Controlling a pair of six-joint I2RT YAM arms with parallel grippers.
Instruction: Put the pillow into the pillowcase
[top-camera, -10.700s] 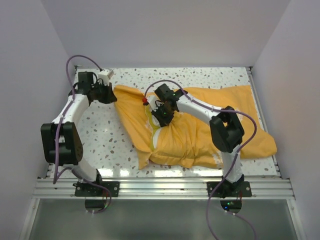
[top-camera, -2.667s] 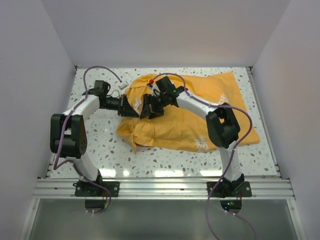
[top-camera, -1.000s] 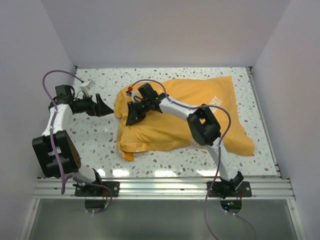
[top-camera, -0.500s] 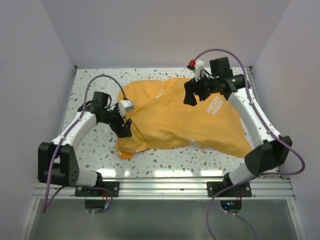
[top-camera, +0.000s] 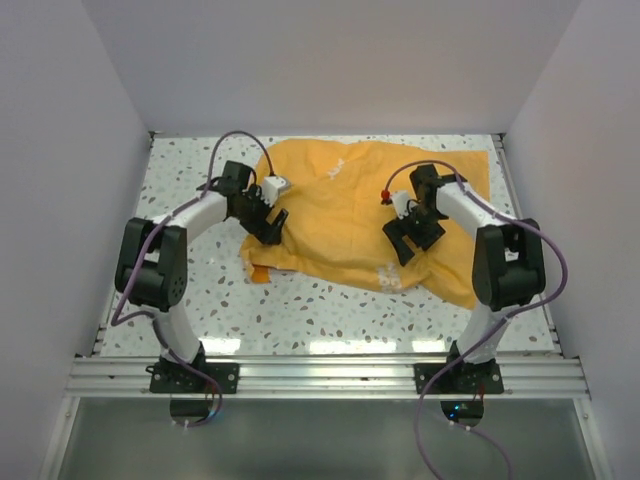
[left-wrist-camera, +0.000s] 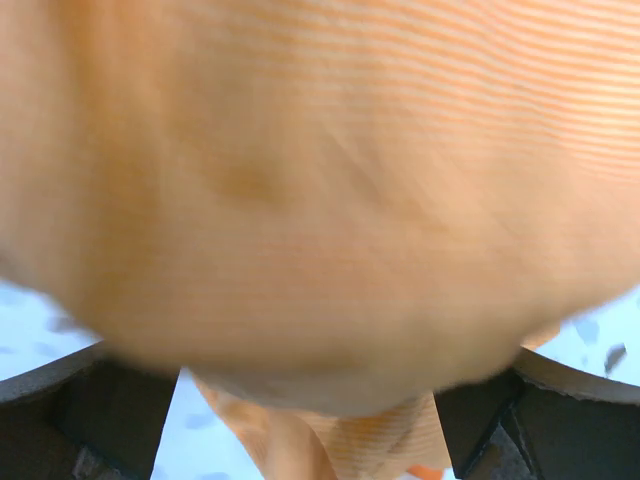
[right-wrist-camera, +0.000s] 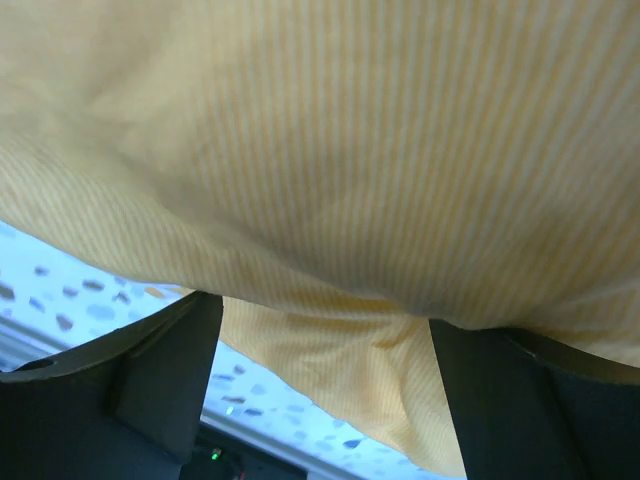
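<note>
The orange pillowcase (top-camera: 335, 215) lay plump and rumpled across the middle of the speckled bench (top-camera: 190, 290), reaching toward its far edge, and the pillow itself was hidden in every view. The left claw (top-camera: 268, 222) sat at the case's left edge with its fingers (left-wrist-camera: 90, 420) spread wide, and orange cloth bulged between them without being pinched. The right claw (top-camera: 408, 236) hung over the case's near right part, its fingers (right-wrist-camera: 165, 385) likewise wide apart, with striped fabric filling the view above the gap.
</note>
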